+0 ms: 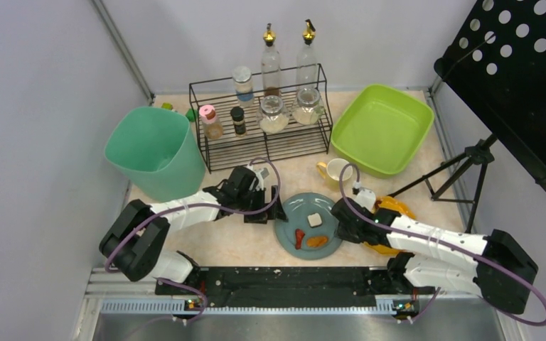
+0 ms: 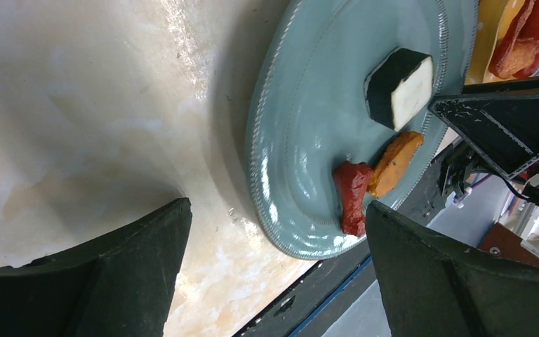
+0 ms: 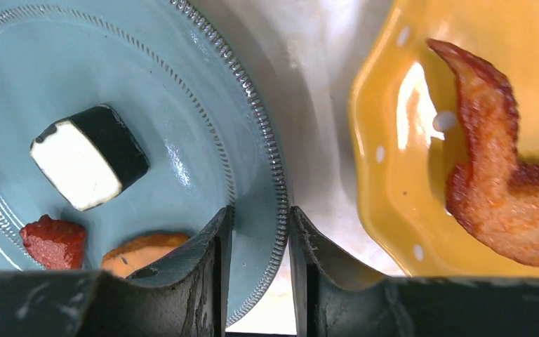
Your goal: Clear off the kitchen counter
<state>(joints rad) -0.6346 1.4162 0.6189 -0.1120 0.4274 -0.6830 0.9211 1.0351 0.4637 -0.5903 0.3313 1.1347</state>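
Observation:
The beige speckled kitchen counter (image 1: 220, 245) holds a blue-grey plate (image 1: 291, 213) near its front edge. On the plate lie a black-and-white block (image 3: 88, 163), a red piece (image 3: 52, 241) and an orange slice (image 2: 395, 163). My right gripper (image 3: 258, 214) straddles the plate's right rim (image 3: 274, 175), with one finger inside and one outside, closed on it. My left gripper (image 2: 277, 207) is open and empty, low over the counter at the plate's left edge (image 2: 260, 161). Next to the plate on the right, a yellow plate (image 3: 393, 140) holds a fried chicken wing (image 3: 491, 182).
A yellow mug (image 1: 334, 170) stands behind the blue plate. A lime-green tub (image 1: 382, 128) is at the back right and a teal bin (image 1: 153, 149) at the left. A black wire rack (image 1: 263, 142) holds jars and bottles. A black tripod stand (image 1: 462, 170) reaches in from the right.

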